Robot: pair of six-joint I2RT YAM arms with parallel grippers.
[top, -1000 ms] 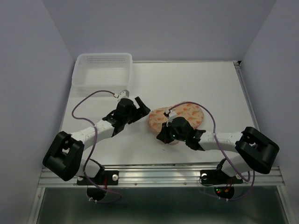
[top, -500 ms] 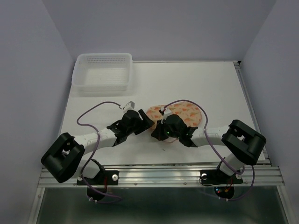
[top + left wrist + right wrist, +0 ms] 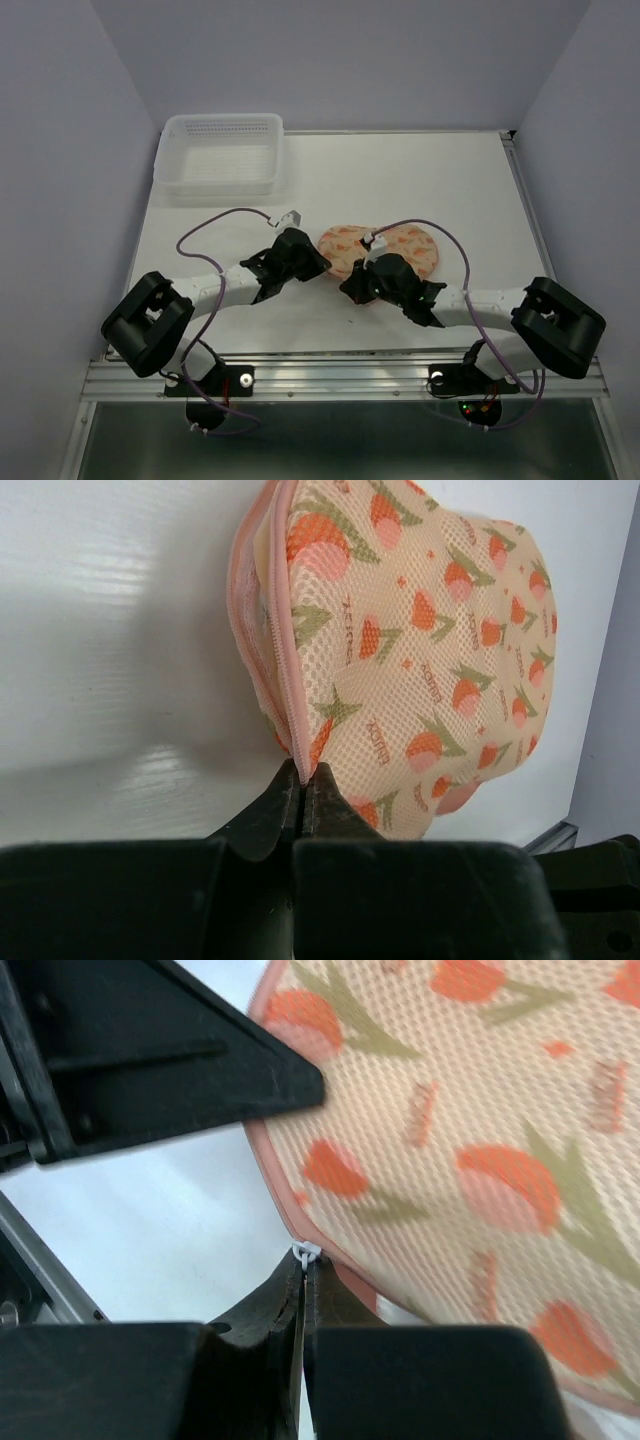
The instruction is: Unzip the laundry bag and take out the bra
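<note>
The laundry bag (image 3: 392,247), peach-pink mesh with an orange and green print, lies on the table between both arms. My left gripper (image 3: 318,262) is at its left end. In the left wrist view this gripper (image 3: 302,775) is shut on the bag's pink edge trim (image 3: 288,670), with the bag (image 3: 430,640) rising beyond it. My right gripper (image 3: 354,284) is at the bag's near-left edge. In the right wrist view it (image 3: 305,1260) is shut on the small white zipper pull (image 3: 306,1251) under the bag (image 3: 480,1130). The bra is hidden.
A white perforated basket (image 3: 220,155) stands at the table's back left corner. The white table (image 3: 460,180) ends in a metal rail (image 3: 340,372) at the near edge. The left gripper's black body (image 3: 150,1060) fills the upper left of the right wrist view.
The left gripper has moved right to the bag's left end and gone from open to shut on the trim. The right gripper has stayed shut at the bag's near edge.
</note>
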